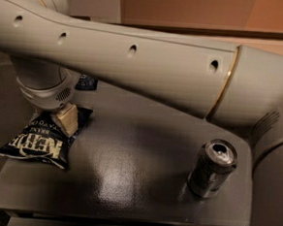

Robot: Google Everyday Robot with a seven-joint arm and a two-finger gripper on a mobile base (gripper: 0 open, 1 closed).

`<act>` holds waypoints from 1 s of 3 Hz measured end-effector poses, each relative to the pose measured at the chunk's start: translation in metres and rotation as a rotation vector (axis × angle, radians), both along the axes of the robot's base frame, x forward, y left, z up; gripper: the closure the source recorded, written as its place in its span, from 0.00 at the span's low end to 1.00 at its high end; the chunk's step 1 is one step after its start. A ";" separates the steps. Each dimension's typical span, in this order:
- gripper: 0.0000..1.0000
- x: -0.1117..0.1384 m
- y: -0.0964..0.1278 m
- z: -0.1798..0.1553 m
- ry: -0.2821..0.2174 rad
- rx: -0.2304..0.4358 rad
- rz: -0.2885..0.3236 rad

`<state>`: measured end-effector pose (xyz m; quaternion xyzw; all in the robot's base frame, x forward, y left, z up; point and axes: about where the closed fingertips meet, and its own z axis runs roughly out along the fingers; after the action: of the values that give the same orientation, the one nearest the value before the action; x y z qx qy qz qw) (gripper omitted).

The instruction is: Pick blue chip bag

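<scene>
The blue chip bag (37, 144) lies flat at the left edge of the dark table (127, 182), its white lettering facing up. My gripper (63, 120) hangs from the wrist straight above the bag's far end. One pale finger (67, 119) rests down on the bag's upper part. The other finger is hidden behind the wrist and the arm.
A dark soda can (211, 168) stands upright at the right of the table. A small dark packet (86, 83) lies at the back, partly hidden under my arm. My large white arm (149, 67) spans the top of the view.
</scene>
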<state>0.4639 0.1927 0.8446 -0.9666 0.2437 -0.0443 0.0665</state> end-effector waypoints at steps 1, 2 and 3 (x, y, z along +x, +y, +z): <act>0.87 0.010 -0.010 0.019 -0.017 0.025 -0.036; 1.00 0.023 -0.019 0.052 -0.047 0.073 -0.074; 1.00 0.037 -0.028 0.089 -0.081 0.119 -0.105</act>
<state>0.5006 0.1642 0.9335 -0.9442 0.2934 -0.0724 0.1311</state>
